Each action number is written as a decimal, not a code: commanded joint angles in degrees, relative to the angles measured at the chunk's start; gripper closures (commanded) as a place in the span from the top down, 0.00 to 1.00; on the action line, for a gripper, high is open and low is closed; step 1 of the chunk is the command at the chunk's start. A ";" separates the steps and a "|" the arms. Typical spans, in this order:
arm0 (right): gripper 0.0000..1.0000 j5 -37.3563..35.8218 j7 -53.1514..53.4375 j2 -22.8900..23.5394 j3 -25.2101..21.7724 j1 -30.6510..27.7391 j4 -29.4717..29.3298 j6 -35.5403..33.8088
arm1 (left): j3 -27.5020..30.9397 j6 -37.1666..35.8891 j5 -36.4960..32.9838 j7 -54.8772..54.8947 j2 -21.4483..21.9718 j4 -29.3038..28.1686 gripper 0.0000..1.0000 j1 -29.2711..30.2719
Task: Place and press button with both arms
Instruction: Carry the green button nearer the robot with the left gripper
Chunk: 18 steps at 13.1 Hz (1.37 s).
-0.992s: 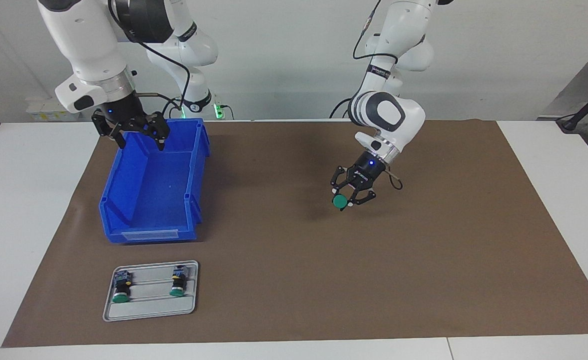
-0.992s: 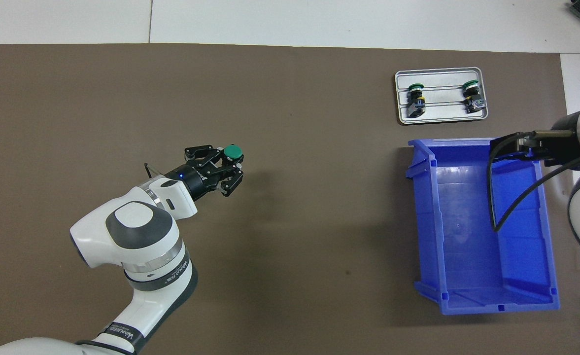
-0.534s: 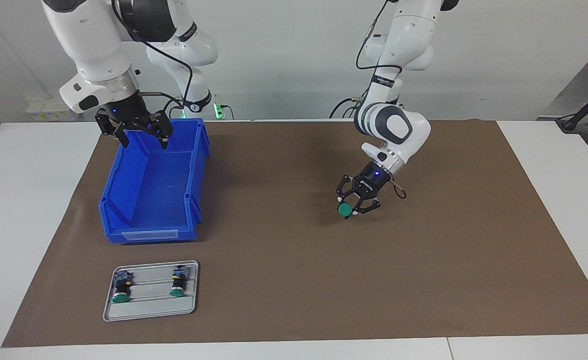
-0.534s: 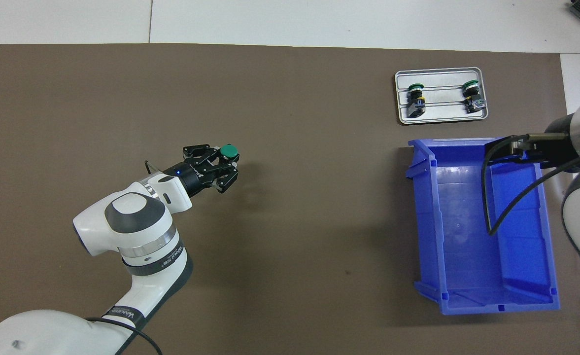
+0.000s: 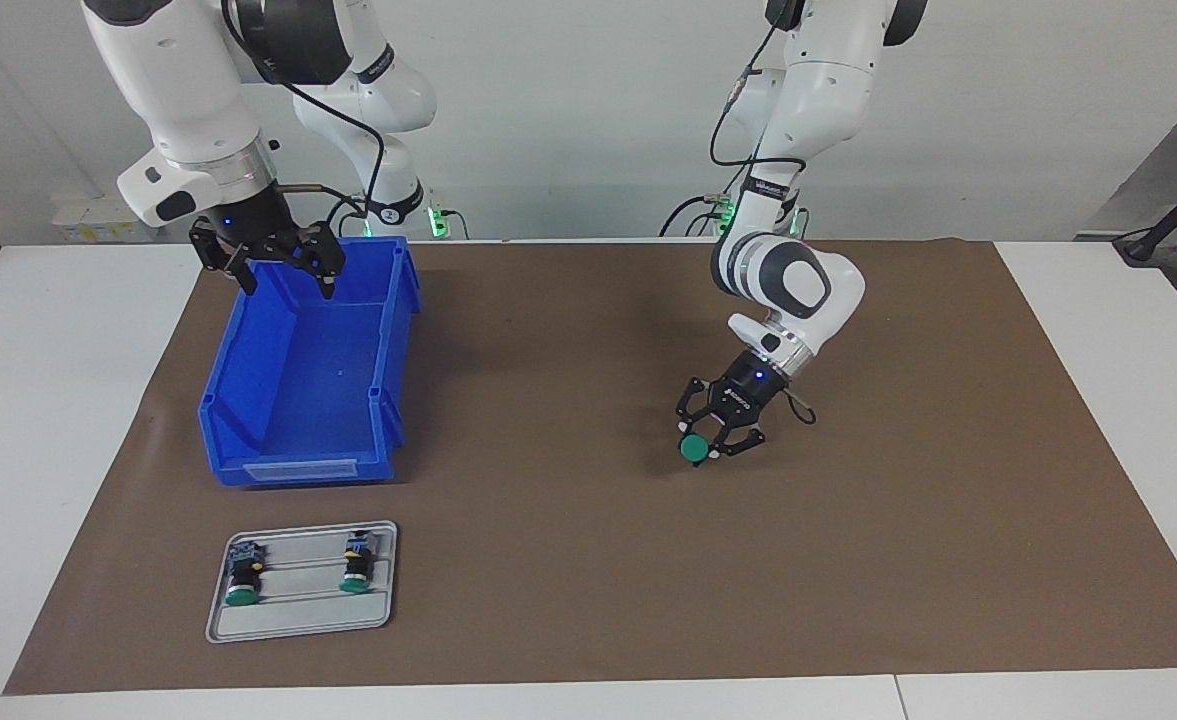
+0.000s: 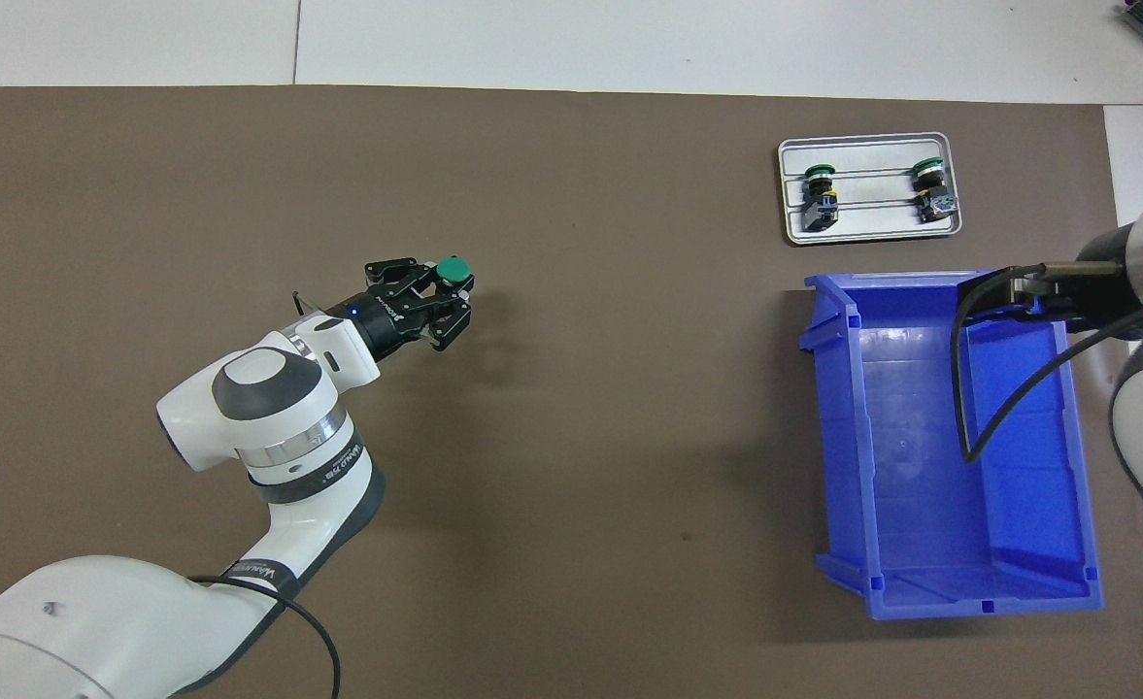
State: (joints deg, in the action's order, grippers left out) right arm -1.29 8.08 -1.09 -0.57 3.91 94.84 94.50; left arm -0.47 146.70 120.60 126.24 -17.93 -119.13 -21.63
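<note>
- Green-capped push button (image 5: 692,449) (image 6: 453,270): pinched in the left gripper (image 5: 705,448) (image 6: 447,291), cap facing away from the robots, low over the middle of the brown mat (image 5: 588,560) (image 6: 571,194), toward the left arm's end.
- Facing view, left to right: right gripper (image 5: 286,277) hangs over the tray-side end of the open blue plastic bin (image 5: 248,400) (image 6: 921,592), fingers spread, holding nothing.
- Bin sits on the mat at the right arm's end.
- Grey metal tray (image 5: 298,622) (image 6: 867,233) lies near the mat corner at the right arm's end, farther from the robots than the bin.
- Two matching buttons (image 5: 242,575) (image 6: 821,194) and (image 5: 356,565) (image 6: 930,186) lie in the tray side by side, caps pointing away from the robots.
- Left gripper's fingers are clamped on the button's body.
</note>
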 commanded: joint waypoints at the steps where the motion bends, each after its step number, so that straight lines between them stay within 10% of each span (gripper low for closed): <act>1: 1.00 0.33 -0.70 -0.50 -0.31 -0.40 0.44 -0.63 | -0.24 -6.05 9.17 11.79 2.63 -5.82 0.12 0.10; 7: 1.00 0.33 -0.70 -0.50 -0.31 -0.13 0.44 -0.63 | -0.33 -21.88 13.34 21.14 9.93 -20.59 0.12 0.27; 18: 1.00 0.33 -0.70 -0.50 -0.31 -0.13 0.44 -0.63 | -0.15 -34.46 13.34 32.05 10.46 -30.71 0.07 1.15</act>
State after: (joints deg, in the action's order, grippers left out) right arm -1.29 8.08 -1.08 -0.79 3.89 94.85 94.43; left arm -0.54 114.73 132.76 155.39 -9.58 -146.62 -21.25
